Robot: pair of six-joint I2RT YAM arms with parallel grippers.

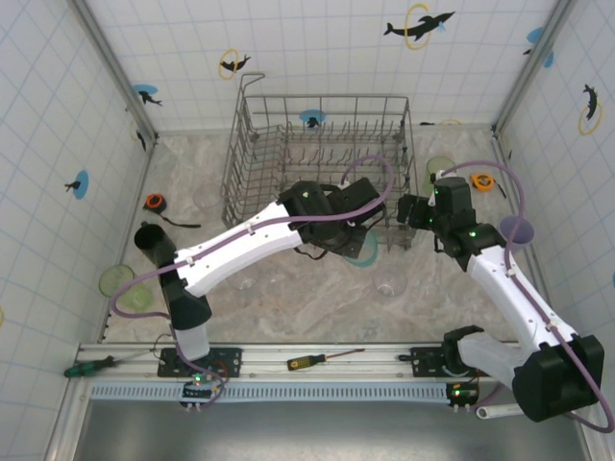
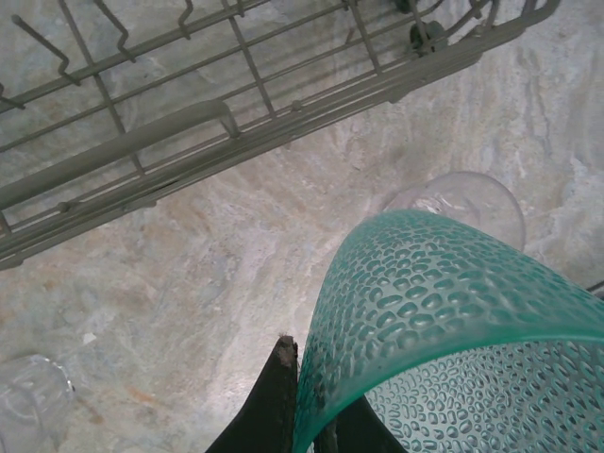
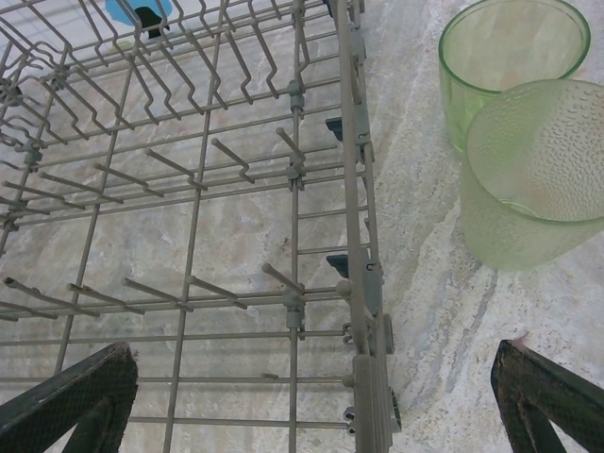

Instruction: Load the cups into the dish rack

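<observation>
left gripper (image 2: 311, 415) is gripping teal cup (image 2: 453, 311), right gripper (image 3: 311, 401) gaping wide. dish rack (image 3: 363, 283) is looking empty, green cups (image 3: 528, 179) waiting.

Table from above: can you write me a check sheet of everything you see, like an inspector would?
Surface: pale marbled table.
Job's things: wire dish rack, no cup seen inside; teal cup held near its front; two green cups beside its right side; clear glass and purple cup on the table.
Clutter: two orange tape measures, two screwdrivers.
Grippers: left gripper, jaws shut on the teal cup's wall; right gripper, jaws open over the rack's right rim.
Cables: purple cable along each arm.
Surroundings: tiled walls with dolphin stickers.
</observation>
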